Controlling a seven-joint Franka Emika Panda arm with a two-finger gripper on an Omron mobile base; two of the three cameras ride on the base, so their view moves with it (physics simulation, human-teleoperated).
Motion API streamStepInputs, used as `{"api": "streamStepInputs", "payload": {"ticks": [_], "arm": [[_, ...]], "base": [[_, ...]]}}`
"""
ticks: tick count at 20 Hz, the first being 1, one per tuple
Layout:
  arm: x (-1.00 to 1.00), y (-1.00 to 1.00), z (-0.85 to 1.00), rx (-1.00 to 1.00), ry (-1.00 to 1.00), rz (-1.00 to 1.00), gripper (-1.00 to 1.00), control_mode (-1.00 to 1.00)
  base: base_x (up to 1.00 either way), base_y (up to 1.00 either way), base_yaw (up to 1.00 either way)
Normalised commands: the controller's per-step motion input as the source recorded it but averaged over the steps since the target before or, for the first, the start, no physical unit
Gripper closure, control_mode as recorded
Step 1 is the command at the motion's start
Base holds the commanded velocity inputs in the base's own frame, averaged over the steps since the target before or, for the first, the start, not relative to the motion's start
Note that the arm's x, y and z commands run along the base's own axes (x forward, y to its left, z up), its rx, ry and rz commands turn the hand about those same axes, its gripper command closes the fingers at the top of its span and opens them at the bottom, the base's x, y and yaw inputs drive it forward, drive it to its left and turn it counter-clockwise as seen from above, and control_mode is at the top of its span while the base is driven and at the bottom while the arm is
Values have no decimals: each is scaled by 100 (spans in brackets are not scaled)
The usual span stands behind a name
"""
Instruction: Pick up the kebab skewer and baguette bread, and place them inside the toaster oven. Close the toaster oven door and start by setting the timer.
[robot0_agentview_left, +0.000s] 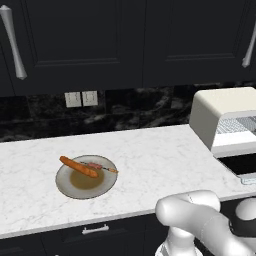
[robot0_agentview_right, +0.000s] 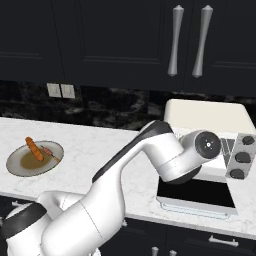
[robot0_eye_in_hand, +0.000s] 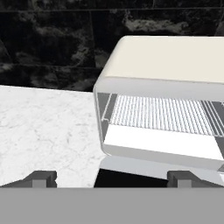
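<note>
The baguette bread (robot0_agentview_left: 78, 167) and the kebab skewer (robot0_agentview_left: 100, 166) are seen lying together on a round plate (robot0_agentview_left: 67, 190), which rests on the white marble counter (robot0_agentview_left: 150, 150) toward its left part, nearer the front edge than the dark backsplash (robot0_agentview_left: 140, 107). The loaf is laid across the back-left part of the plate, and the thin skewer is placed just beside it, with its tip reaching toward the plate's right rim; whether the two touch cannot be told. From the right base view the same plate (robot0_agentview_right: 15, 169) is seen at the counter's left, with the baguette bread (robot0_agentview_right: 34, 148) and the kebab skewer (robot0_agentview_right: 51, 153) on it.

The toaster oven (robot0_agentview_left: 220, 107) is set at the right end of the counter, against the backsplash. The toaster oven door (robot0_agentview_right: 200, 192) is folded down flat toward the counter's front edge, and the wire rack (robot0_eye_in_hand: 162, 114) inside the cavity is exposed. Three dark knobs (robot0_agentview_right: 242, 156) are stacked on the right side of the oven's front.

The gripper (robot0_eye_in_hand: 111, 178) is held in front of the open toaster oven (robot0_eye_in_hand: 166, 59), well apart from the plate. Its fingertips (robot0_eye_in_hand: 41, 178) are spread wide, and nothing is held between them.

Black upper cabinets (robot0_agentview_left: 100, 40) with silver handles are mounted above the counter.
</note>
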Motion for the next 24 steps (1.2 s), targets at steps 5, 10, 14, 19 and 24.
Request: {"api": "streamStepInputs", "payload": {"ticks": [5,10,14,19,24], "arm": [[0,-31,-41,-5,-1,-1,-100,-100],[37,-1,-28,1,-8,-3,-100,-100],[36,-6,-2,9,-4,-7,-100,-100],[29,-31,0,10,-1,-1,-100,-100],[14,-27,-2,8,-1,0,-100,-100]], "base": [[0,0,0],[0,0,0],[0,0,0],[0,0,0],[0,0,0]]}}
